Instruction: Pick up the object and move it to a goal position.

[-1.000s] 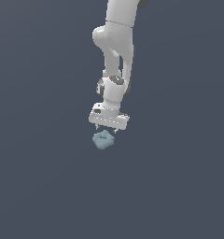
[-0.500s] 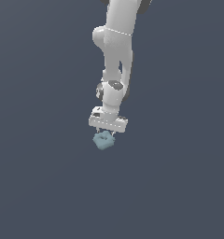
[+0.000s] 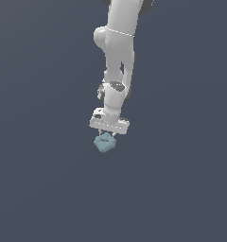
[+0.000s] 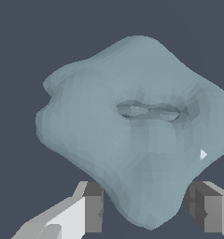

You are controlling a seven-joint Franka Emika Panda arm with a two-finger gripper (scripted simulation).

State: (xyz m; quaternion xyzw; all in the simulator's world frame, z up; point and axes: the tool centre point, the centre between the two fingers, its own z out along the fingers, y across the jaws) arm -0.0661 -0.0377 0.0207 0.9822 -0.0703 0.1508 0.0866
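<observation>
Object (image 4: 132, 126) between pincer (image 4: 144, 207) fingers, contact unclear.

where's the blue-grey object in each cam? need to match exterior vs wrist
Exterior view: the object is a small blob just below the white gripper, a little below picture centre.
Wrist view: the object fills most of the picture, its dimple facing the camera, its lower tip between the two fingers.
Shared landmark: the gripper's fingers, right by the object in both views.
</observation>
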